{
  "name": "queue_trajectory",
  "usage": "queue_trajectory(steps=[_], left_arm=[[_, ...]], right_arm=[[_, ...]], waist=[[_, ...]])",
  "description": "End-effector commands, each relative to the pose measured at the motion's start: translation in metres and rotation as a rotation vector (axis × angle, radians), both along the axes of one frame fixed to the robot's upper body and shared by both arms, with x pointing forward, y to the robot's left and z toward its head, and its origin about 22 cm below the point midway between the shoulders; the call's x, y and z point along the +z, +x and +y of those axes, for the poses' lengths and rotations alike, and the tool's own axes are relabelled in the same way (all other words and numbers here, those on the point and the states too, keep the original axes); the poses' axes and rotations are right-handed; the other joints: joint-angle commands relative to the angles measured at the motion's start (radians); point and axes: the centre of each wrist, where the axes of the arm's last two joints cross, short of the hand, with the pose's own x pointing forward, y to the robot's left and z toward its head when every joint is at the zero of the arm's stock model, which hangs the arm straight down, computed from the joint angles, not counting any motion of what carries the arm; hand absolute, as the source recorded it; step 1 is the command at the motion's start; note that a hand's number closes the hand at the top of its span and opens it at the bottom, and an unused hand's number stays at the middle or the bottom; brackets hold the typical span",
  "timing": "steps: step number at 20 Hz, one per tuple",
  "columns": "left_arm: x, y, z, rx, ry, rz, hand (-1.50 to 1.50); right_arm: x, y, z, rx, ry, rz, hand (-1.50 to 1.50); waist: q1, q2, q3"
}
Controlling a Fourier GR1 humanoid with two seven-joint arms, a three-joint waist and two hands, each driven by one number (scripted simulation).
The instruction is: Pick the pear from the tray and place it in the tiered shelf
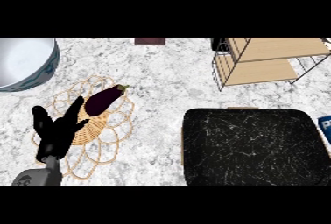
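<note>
No pear shows anywhere. The black tray (252, 148), low on the right, has only its speckled surface in view, and both wooden levels of the tiered shelf (271, 48) at the upper right look bare. The first risk is therefore a wrong target. The only fruit-like thing in sight is a dark purple eggplant (103, 99), which lies on a woven mat (110, 144) at the left, well apart from the tray. A grasp aimed there would take the wrong item.

The left robot hand (55, 131) rests at the lower left over the mat's edge, released, with fingers straight and pointing up, holding nothing. Because it sits just beside the eggplant, a careless sweep could nudge it off the mat. The right robot hand is out of view, so its state cannot be told.

A second risk lies at the shelf. Its thin wire frame and narrow levels leave little room, and a rounded fruit set near an edge could roll off onto the desk (168, 87).

- Trays: one
- Shelves: one, with two levels
- Eggplants: one
- Mats: one
- Bowls: one large bowl (26, 61) at the upper left
- Blue objects: one blue object (325, 129) cut off by the right edge
- Dark objects: one dark object (149, 41) at the top
- Pears: none visible
</note>
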Motion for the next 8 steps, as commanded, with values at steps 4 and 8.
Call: queue_trajectory(steps=[4, 8], left_arm=[[-0.027, -0.008, -0.022, 0.025, -0.028, 0.083, 0.0], [-0.002, 0.008, -0.01, 0.021, -0.01, 0.042, 0.0]], right_arm=[[-0.013, -0.056, -0.077, -0.001, 0.074, 0.007, -1.5], [-0.014, -0.076, -0.097, 0.021, 0.057, -0.022, -1.5]], waist=[[-0.007, 0.011, -0.003], [-0.002, 0.01, -0.002]])
